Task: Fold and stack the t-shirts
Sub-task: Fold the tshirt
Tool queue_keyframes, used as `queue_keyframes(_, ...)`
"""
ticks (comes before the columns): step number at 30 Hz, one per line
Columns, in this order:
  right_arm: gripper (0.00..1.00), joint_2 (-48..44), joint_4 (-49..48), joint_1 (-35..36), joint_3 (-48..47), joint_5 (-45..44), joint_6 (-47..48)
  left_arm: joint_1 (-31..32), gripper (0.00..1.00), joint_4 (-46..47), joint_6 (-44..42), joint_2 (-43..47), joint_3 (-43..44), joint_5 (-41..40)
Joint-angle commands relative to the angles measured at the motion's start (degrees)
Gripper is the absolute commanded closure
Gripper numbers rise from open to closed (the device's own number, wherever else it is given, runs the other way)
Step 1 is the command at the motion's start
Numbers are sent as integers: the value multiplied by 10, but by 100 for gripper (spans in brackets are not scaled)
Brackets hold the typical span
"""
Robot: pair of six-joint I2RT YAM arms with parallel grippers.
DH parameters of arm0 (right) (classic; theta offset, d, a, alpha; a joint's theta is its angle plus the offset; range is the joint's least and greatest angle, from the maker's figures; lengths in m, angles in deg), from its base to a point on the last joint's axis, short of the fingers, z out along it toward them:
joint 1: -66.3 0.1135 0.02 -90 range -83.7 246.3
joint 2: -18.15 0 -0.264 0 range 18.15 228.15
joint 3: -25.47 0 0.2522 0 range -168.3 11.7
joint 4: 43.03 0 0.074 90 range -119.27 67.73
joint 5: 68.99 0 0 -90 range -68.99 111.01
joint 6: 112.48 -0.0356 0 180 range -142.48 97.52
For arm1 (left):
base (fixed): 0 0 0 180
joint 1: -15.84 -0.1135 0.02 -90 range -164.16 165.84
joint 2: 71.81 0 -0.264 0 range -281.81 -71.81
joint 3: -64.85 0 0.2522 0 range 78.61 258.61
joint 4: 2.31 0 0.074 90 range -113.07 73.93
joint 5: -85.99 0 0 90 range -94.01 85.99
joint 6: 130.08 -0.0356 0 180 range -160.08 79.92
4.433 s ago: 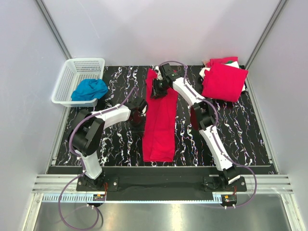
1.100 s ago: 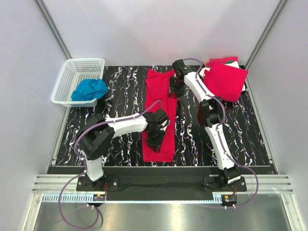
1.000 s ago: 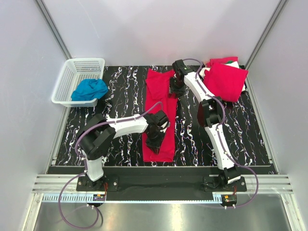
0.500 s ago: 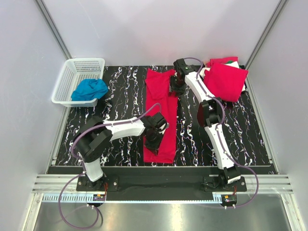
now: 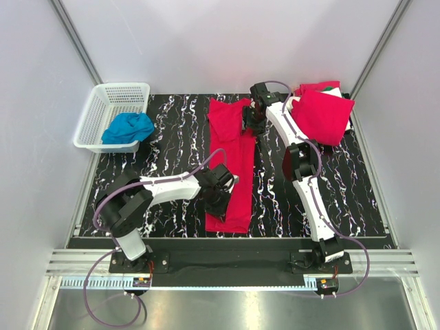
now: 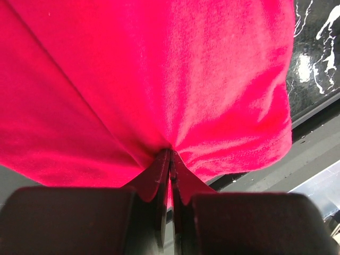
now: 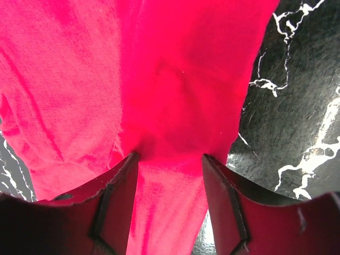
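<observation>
red t-shirt (image 5: 232, 168), black white-veined table (image 5: 165, 141), white basket (image 5: 89, 122)

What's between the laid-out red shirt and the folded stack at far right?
Top view: only the right arm crosses that gap, above bare marbled table; shirt and stack don't touch.

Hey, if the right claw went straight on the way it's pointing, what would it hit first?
The red t-shirt. The right claw points down at it, jaws open astride the fabric, so it would probably press cloth against the marbled table almost immediately.
</observation>
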Motion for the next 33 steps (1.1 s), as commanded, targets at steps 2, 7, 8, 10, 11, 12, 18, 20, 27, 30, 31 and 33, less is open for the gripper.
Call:
queue_keyframes(2, 40, 17, -44, -19, -7, -21, 20, 17, 90, -46, 2, -12, -61, 3)
queue_keyframes(7, 39, -50, -52, -19, 5, 7, 18, 16, 74, -41, 4, -1, -54, 3)
queue_keyframes(8, 39, -62, -55, -19, 5, 15, 13, 16, 73, -41, 1, -1, -50, 3)
queue_keyframes(10, 39, -85, -60, -19, 0, 34, 11, 15, 71, -44, 0, 2, -36, 3)
queue_keyframes(11, 39, -107, -61, -20, -4, 50, 5, 15, 71, -46, 1, 3, -31, 4)
queue_keyframes(12, 38, -119, -61, -19, -11, 58, 2, 15, 71, -52, 2, 8, -19, -2)
queue_keyframes(18, 39, -246, -31, -19, 66, 82, -16, -7, 69, -100, 9, 74, 33, -58)
queue_keyframes(20, 41, -305, -18, -18, 116, 84, -11, -33, 68, -111, 11, 103, 43, -66)
queue_keyframes(27, 43, -484, -49, 8, 434, 81, -30, -89, 56, -175, 8, 206, 90, -89)
queue_keyframes(30, 43, -565, -73, 60, 563, 82, -47, -104, 56, -188, 20, 220, 55, -84)
queue_keyframes(31, 43, -598, -74, 77, 588, 66, -53, -108, 57, -185, 25, 228, 41, -83)
queue_keyframes(33, 43, -631, -83, 94, 659, 88, -79, -111, 57, -174, 33, 248, 8, -76)
